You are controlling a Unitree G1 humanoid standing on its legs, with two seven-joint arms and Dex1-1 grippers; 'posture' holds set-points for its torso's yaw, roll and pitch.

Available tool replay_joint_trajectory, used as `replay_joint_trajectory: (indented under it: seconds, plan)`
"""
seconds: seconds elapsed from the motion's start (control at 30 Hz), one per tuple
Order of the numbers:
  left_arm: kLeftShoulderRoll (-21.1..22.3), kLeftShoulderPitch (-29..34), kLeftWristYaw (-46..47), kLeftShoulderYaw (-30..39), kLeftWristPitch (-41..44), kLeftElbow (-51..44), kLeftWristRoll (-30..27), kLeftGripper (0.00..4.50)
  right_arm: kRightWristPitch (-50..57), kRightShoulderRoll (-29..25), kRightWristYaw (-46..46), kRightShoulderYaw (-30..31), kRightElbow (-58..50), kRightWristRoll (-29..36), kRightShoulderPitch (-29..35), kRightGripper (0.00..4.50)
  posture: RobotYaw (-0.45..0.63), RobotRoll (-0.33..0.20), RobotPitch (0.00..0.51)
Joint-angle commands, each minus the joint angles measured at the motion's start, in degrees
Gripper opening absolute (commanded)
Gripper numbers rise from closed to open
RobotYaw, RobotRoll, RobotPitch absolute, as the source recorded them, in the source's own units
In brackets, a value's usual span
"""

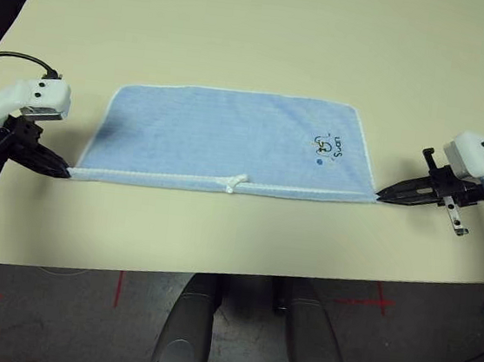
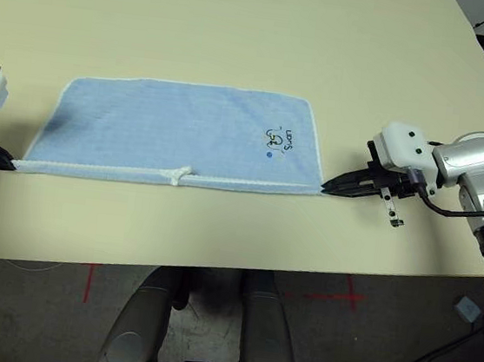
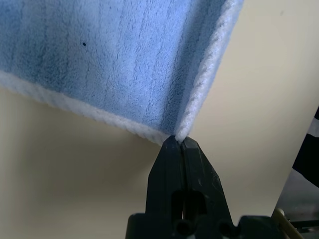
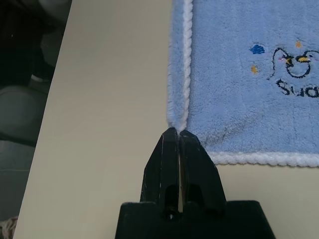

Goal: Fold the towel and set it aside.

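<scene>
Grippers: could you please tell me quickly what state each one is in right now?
Left gripper: shut on the towel, at its near left corner.
Right gripper: shut on the towel's near right corner.

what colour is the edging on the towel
White, a stitched cord around the light blue towel; the right wrist view shows it best.

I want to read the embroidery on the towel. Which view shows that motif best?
The right wrist view: the embroidered motif appears large there, with its outline, coloured dots and lettering, though the picture's edge cuts it off. Both eye views show the whole motif small on the towel. The left wrist view shows plain blue cloth and edging.
</scene>
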Motion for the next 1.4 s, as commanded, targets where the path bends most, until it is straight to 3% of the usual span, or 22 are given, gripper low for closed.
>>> replay_joint_trajectory:
  seconds: [0.03, 0.57, 1.27, 1.4]
  plan:
    - [2.7, 1.0, -0.3, -1.3, 1.2, -0.9, -0.6, 0.03, -1.5, -1.5, 0.5, 1.7, 2.2, -1.0, 0.4, 0.00, 0.06, 0.000, 0.324]
    - [1.8, -1.0, -0.3, -1.1, 4.1, -3.6, -0.8, 0.03, -3.0, -1.5, 0.5, 4.3, 3.1, 0.6, -1.9, 0.00, 0.05, 0.000, 0.321]
    - [1.0, -1.4, -0.3, -2.3, 1.7, 0.8, -1.0, 0.03, -7.3, 2.7, 0.5, 2.4, 14.7, -5.2, -9.2, 0.00, 0.07, 0.000, 0.318]
    - [-1.0, -2.5, -0.3, -1.0, 0.2, 4.3, 0.4, 0.03, -7.8, 3.7, 0.5, 1.7, 16.1, -5.9, -10.3, 0.00, 0.07, 0.000, 0.320]
